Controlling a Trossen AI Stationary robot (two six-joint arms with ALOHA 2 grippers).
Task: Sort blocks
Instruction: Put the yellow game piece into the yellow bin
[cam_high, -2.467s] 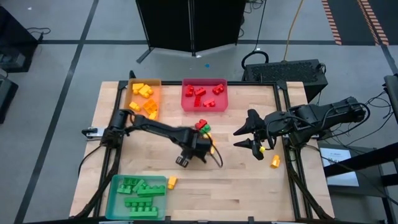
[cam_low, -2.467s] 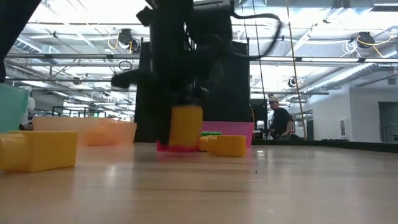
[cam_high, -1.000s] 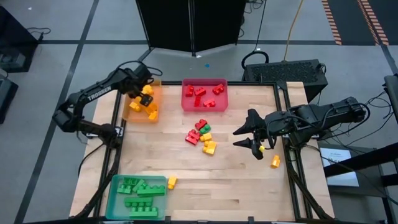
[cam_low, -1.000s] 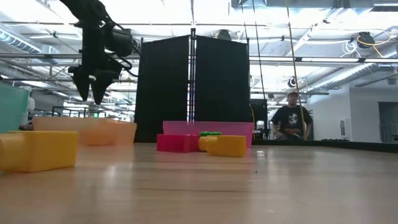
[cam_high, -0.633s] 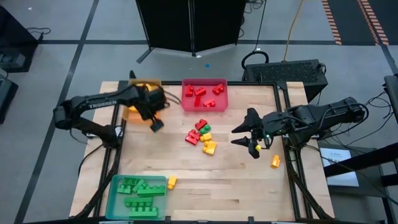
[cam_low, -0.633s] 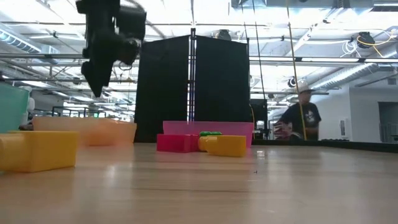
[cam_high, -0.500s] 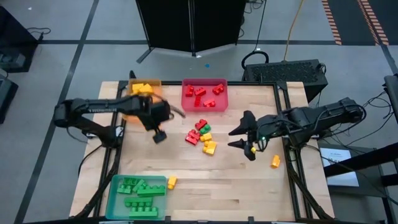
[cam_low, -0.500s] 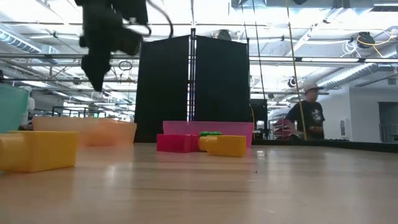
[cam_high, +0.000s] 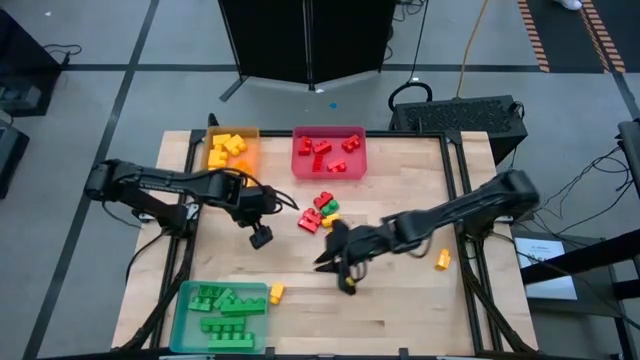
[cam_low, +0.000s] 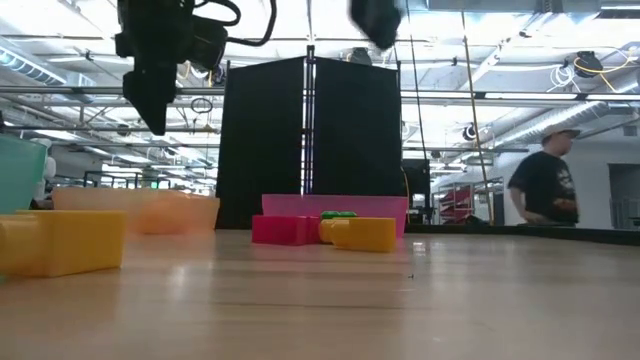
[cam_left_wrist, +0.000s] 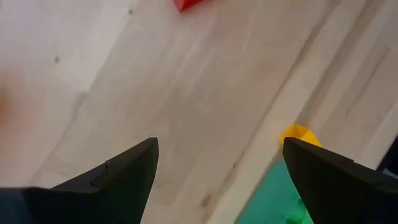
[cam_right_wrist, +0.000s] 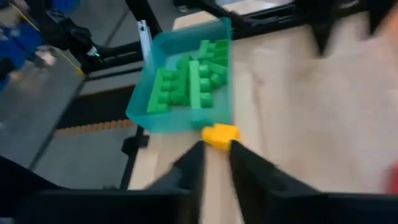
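Note:
A small pile of red, green and yellow blocks lies on the wooden table's middle. One yellow block sits beside the green tray, and another yellow block lies near the right edge. My left gripper hovers left of the pile, open wide over bare wood. My right gripper hangs just on the near side of the pile. Its fingers stand open by a narrow gap with nothing between them. Both hang high above the table, the left gripper and the right gripper.
An orange tray with yellow blocks and a red tray with red blocks stand at the far edge. The green tray at the near left holds green blocks. A person walks in the room behind the table.
My left gripper has swung from over the orange tray toward the near edge and the pile. It now hangs beside the pile. My right gripper has travelled from the table's right side toward the left and near, ending by the pile. A yellow block has moved into the orange tray.

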